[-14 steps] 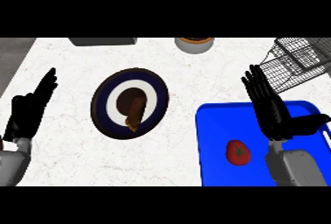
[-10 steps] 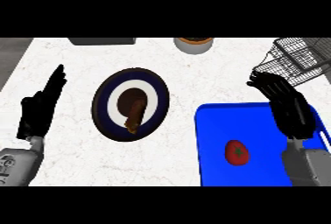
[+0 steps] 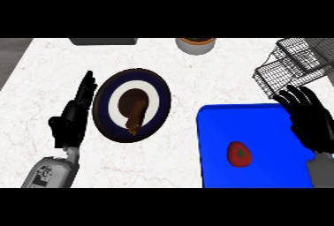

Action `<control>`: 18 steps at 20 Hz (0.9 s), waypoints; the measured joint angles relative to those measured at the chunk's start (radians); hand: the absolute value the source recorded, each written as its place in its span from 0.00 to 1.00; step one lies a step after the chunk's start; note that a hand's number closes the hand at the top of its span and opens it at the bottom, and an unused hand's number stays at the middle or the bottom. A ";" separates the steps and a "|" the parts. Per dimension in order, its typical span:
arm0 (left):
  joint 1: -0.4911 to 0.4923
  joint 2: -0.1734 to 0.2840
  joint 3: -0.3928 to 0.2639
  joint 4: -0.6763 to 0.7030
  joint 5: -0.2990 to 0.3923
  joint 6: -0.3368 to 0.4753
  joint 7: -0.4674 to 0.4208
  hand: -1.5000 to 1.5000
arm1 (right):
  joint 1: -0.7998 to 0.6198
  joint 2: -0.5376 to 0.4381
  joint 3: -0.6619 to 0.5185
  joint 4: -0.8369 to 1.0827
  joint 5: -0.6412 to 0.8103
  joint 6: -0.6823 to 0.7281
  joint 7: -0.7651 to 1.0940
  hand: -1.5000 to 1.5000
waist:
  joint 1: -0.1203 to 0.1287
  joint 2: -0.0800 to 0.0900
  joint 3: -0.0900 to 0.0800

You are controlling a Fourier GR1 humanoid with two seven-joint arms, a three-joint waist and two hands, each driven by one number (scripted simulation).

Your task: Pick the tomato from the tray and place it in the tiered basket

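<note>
A red tomato (image 3: 239, 154) lies on the blue tray (image 3: 215, 128) at the lower right. My right hand (image 3: 310, 119) hovers over the tray's right edge, up and to the right of the tomato, with its fingers spread and a little bent and nothing in it. The wire tiered basket (image 3: 292, 65) stands at the upper right, just beyond that hand. At the left, my left hand (image 3: 72, 119) is open with its fingers pointing up, beside the plate.
A dark blue and white plate (image 3: 111, 106) with a brown piece of food (image 3: 135, 109) sits left of the tray. A round pot (image 3: 195, 45) and a dark flat object (image 3: 104, 41) stand at the counter's far edge.
My right hand has turned from edge-on to palm down and bent its fingers over the tray's right side. My left hand has moved right, closer to the plate.
</note>
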 measured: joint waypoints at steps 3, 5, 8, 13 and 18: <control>0.017 -0.021 -0.010 -0.011 -0.009 0.015 -0.008 0.50 | 0.067 -0.081 -0.033 0.032 -0.079 0.223 -0.003 0.00 | -0.001 -0.001 -0.002; 0.025 -0.038 -0.022 -0.021 -0.022 0.031 -0.006 0.50 | 0.098 -0.148 -0.068 0.049 -0.100 0.340 -0.012 0.00 | -0.001 -0.001 -0.003; 0.023 -0.041 -0.018 -0.021 -0.024 0.034 -0.006 0.50 | 0.118 -0.263 -0.131 0.021 -0.037 0.413 -0.019 0.00 | -0.008 -0.002 -0.004; 0.048 -0.040 -0.016 -0.022 -0.027 0.036 -0.014 0.50 | 0.119 -0.425 -0.213 -0.157 0.186 0.429 -0.016 0.00 | -0.019 -0.010 -0.006; 0.049 -0.049 -0.024 -0.025 -0.038 0.046 -0.013 0.50 | 0.099 -0.509 -0.241 -0.410 0.421 0.415 -0.003 0.00 | -0.021 -0.012 -0.007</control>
